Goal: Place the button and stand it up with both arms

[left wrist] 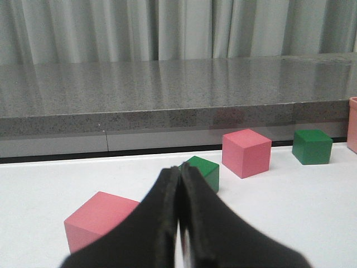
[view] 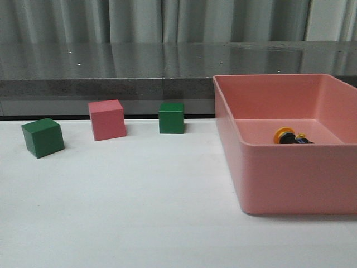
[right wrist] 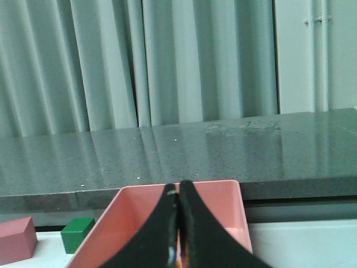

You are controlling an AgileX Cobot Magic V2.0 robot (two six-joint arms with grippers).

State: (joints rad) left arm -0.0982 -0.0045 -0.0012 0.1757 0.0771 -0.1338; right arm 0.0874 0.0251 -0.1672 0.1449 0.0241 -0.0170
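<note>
Button lies on its side in the pink bin, near the front wall, yellow cap facing left (only partly visible over the rim). Bin sits on the right of the white tabletop. Left pincer is pressed together w/ nothing between the fingers; right pincer likewise closed, above the bin. On the left: green cube, pink cube, 2nd green cube, all apart.

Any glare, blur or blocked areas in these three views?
Front view: soft even light, faint shadows beside the green cube; the yellow-capped push-button in the pink plastic bin looks small and soft. Left wrist view: the shut left gripper blocks the foreground. Right wrist view: the right gripper blocks the bin's middle.
</note>
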